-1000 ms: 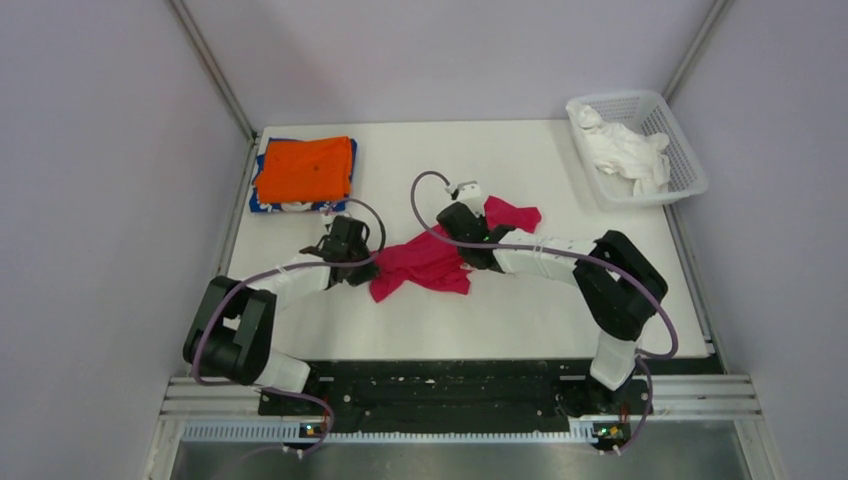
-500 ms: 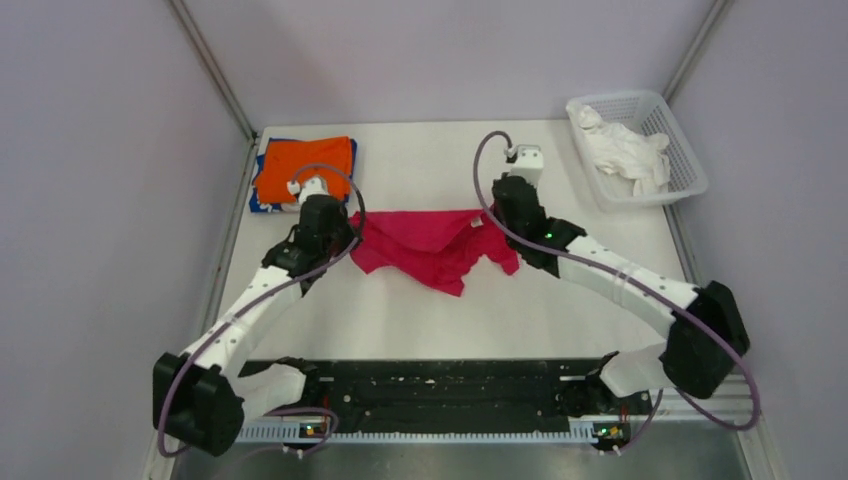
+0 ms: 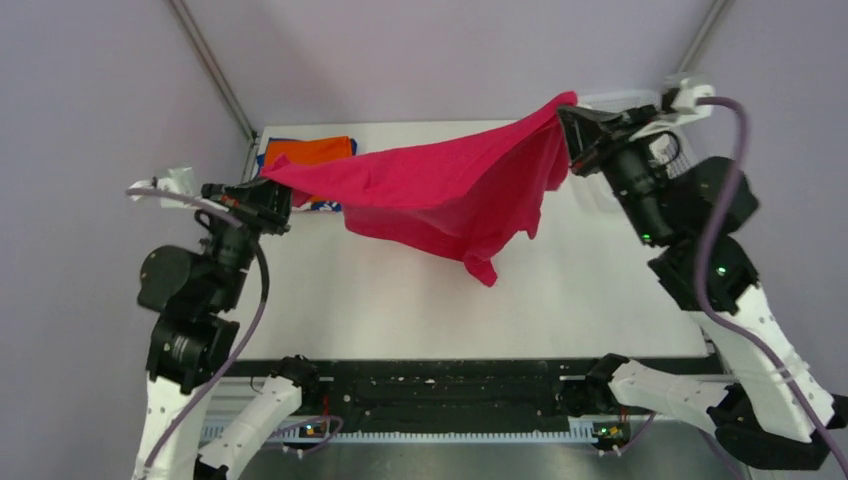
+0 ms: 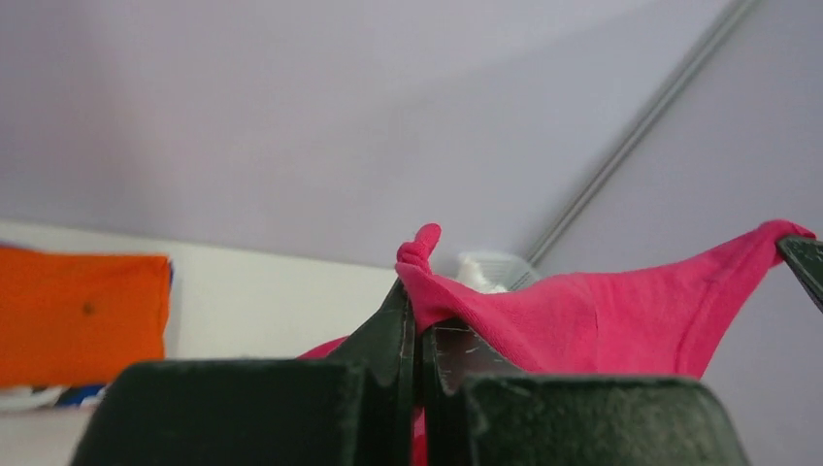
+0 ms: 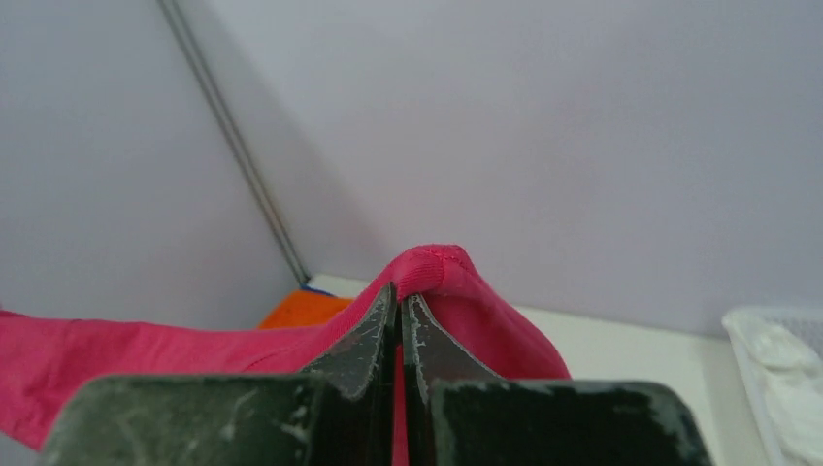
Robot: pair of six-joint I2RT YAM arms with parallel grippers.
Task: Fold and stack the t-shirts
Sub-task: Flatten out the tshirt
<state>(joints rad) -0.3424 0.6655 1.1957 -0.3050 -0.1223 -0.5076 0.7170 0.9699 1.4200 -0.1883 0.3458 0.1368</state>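
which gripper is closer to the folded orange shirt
Left. The left gripper, shut on the magenta shirt, is high above the table on the orange shirt's side; the right gripper holds the shirt's other end across the table, near the white basket.

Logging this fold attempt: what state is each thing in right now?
Magenta-red cloth t-shirt: held up, stretched between both tools, middle sagging.
Orange cloth t-shirt: folded, lying on the blue one.
Blue cloth t-shirt with white marks: under the orange, mostly hidden.
White plastic mesh basket: holding white cloth.
Left tool: shut on the magenta-red t-shirt.
Right tool: shut on the magenta-red t-shirt.
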